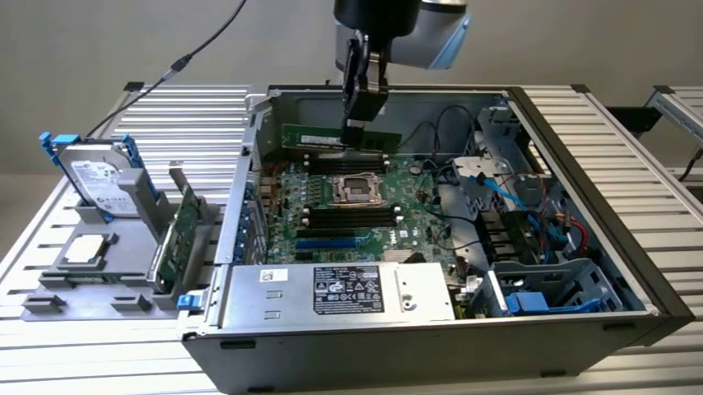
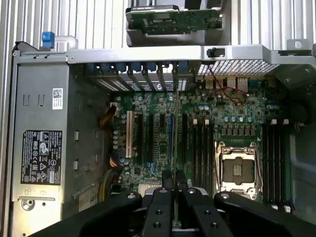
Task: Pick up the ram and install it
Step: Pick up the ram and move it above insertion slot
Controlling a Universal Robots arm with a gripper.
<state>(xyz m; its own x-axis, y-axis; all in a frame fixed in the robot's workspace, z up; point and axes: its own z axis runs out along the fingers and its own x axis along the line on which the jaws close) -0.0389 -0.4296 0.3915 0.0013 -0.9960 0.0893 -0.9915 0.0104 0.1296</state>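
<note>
The gripper (image 1: 358,130) is clamped on the ram (image 1: 318,136) near its middle; the stick hangs level inside the computer case (image 1: 615,271), near the motherboard's (image 1: 329,234) far edge, just over the memory slots (image 1: 342,162) beyond the CPU socket (image 1: 357,188). To seat it well, the stick should probably stay parallel to one slot, be centred end to end, and be pressed straight down with even force.

On the slatted bench (image 1: 187,115), an open computer case (image 1: 648,304) with green motherboard (image 1: 329,226) and bare CPU socket (image 1: 357,188); labelled power supply (image 1: 341,292) along the near wall. Just beside the case, toward the bench's edge at the exterior view's left, a grey holder (image 1: 88,288) carrying an upright hard drive (image 1: 97,177) and a green expansion card (image 1: 176,239).
</note>
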